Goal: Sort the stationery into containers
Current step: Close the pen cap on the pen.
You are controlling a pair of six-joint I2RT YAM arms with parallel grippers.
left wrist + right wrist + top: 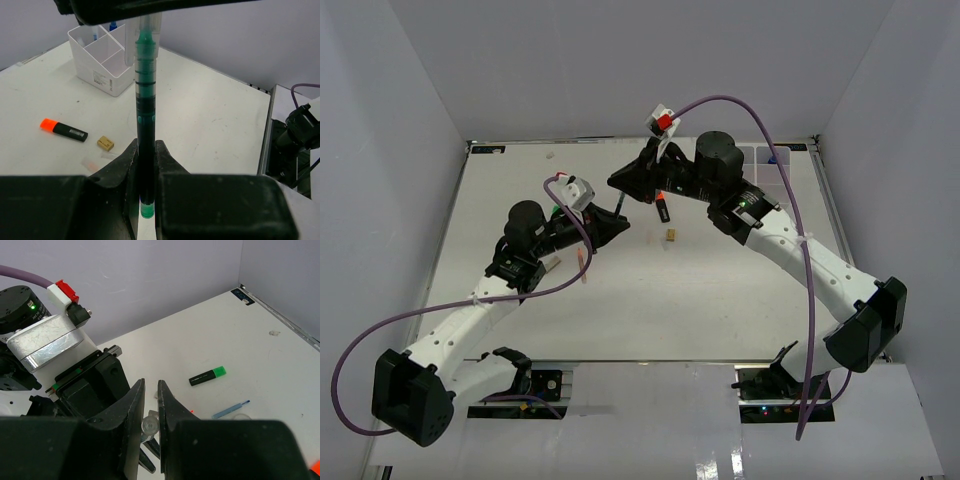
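The left gripper (pixel 145 146) was clamped on the lower barrel of a slim, clear-capped green-inked pen (pixel 145 100), while the right gripper (pixel 150 392) was pinched shut on the pen's clear cap end. On the table beyond, a black orange-capped marker (pixel 64 129) and a small tan block (pixel 105 143) lay near the white plastic organiser box (pixel 95 75).

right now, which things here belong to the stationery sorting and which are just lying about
For the job: green pen with clear cap, white plastic divided organiser box, black orange-capped marker, black green-capped marker, small tan block, thin blue pen.
Just there: purple cable, dark corner sticker.
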